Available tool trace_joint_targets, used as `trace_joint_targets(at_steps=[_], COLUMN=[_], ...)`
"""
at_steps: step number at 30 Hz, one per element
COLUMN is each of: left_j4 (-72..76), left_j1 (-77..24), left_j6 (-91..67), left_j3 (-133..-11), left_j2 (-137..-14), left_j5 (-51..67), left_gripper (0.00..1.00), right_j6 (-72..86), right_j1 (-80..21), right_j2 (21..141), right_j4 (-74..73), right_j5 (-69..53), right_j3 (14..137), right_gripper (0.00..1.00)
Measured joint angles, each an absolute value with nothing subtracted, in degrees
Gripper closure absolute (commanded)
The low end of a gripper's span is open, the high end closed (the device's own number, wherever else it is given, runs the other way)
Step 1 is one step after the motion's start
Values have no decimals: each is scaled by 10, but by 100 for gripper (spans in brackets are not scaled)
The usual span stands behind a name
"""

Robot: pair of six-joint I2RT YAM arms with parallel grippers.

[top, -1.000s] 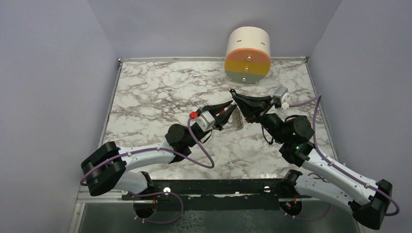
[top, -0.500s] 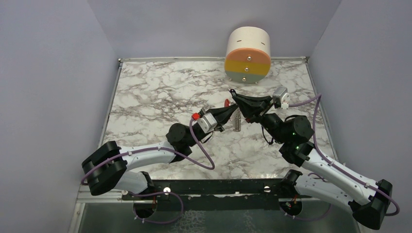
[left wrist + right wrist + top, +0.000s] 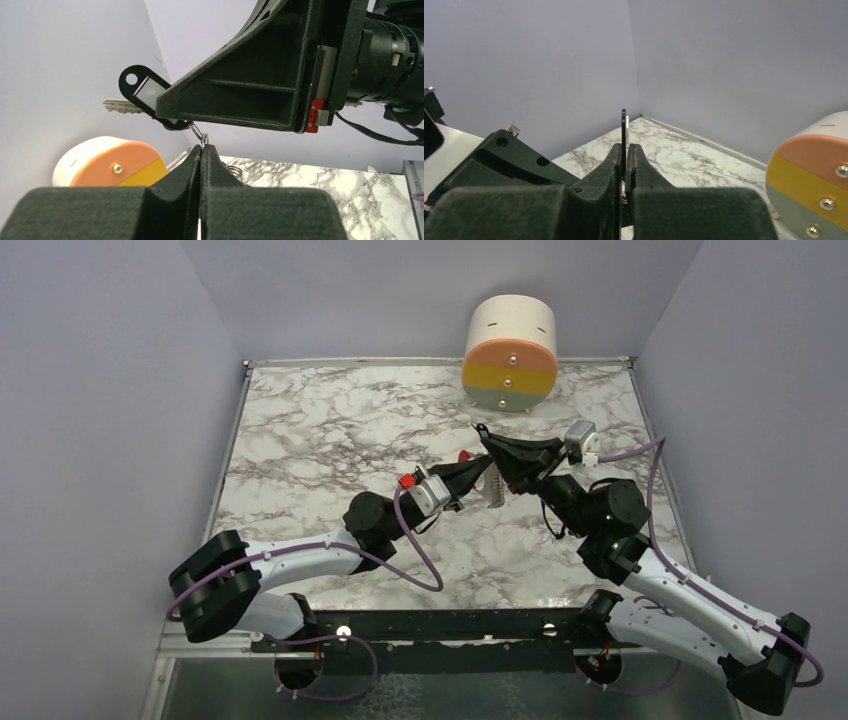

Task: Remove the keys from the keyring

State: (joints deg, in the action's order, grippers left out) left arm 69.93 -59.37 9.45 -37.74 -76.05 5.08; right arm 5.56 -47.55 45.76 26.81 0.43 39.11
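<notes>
Clenched tight, the left gripper point(image 3: 201, 150) is seen with its jaws pressed together on the lower end of the keyring point(image 3: 198, 134), a single thin wire loop rising straight out of the fingertips at the centre of the left wrist view. The loop's long axis is slanted up and to the left, where it appears to be joined to one black tag point(image 3: 142, 87). That tag is pinched edge-on by the right gripper point(image 3: 625, 150), likewise closed, which fills the upper right of the same frame. One key point(image 3: 119, 106) is seen behind the tag, its blade laid level and pointed toward the left edge. The two grippers are met tip to tip, and the ring is judged nearer the left arm. In the overhead view one silvery strip point(image 3: 493, 490) is seen just below the joined tips, and one red piece point(image 3: 465, 455) just left of them, over the middle of the table point(image 3: 300, 430). One round drum point(image 3: 510, 355) is set at the upper centre, well apart.
</notes>
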Motion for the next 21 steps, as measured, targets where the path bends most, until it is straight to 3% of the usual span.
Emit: trace_joint_targets(at_steps=[21], left_j4=[675], left_j1=[-598], left_j6=[147], left_j3=[-350], left_j2=[-694], left_j5=[8], left_gripper=[100], right_j6=[26], right_j1=[-478], right_j2=[427], right_j4=[238], right_j5=[18], right_j3=[391], right_gripper=[99])
